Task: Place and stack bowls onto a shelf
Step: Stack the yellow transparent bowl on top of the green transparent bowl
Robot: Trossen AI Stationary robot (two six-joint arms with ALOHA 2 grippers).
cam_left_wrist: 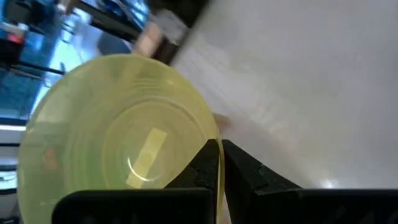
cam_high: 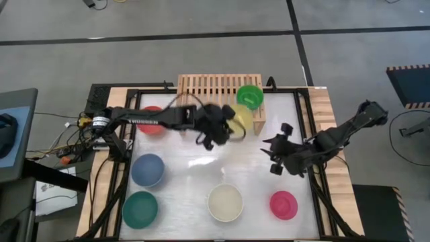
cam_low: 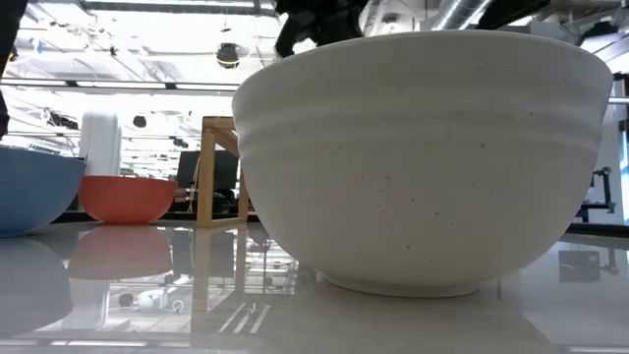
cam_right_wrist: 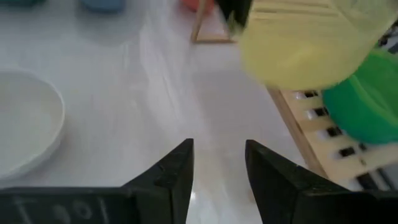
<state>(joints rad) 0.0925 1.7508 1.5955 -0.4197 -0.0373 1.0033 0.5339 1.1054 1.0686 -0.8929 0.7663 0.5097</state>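
Note:
My left gripper (cam_high: pixel 227 129) is shut on the yellow bowl (cam_high: pixel 240 118), held over the near edge of the light-wood shelf (cam_high: pixel 208 89) at the table's far side. The yellow bowl also shows in the right wrist view (cam_right_wrist: pixel 298 50). A green bowl (cam_high: pixel 250 96) sits on the shelf's slatted top at its right end. My right gripper (cam_high: pixel 275 156) is open and empty over the table, to the right of the shelf; its fingers (cam_right_wrist: pixel 217 168) point toward the shelf. The light blue bowl is out of view. My left gripper pinches the yellow bowl's rim (cam_left_wrist: pixel 214 149) between its two fingers, one finger (cam_left_wrist: pixel 205 165) inside the bowl and one (cam_left_wrist: pixel 245 171) outside. The fingers come from the table's left. The bowl is lifted clear and tilted, its hollow toward the wrist camera.
On the table stand the red bowl (cam_high: pixel 153 119) at far left, the slate blue bowl (cam_high: pixel 148 169), the teal bowl (cam_high: pixel 140 209), the cream bowl (cam_high: pixel 225 202) and the pink bowl (cam_high: pixel 283 204) near the front. The cream bowl (cam_low: pixel 423 157) fills the low view.

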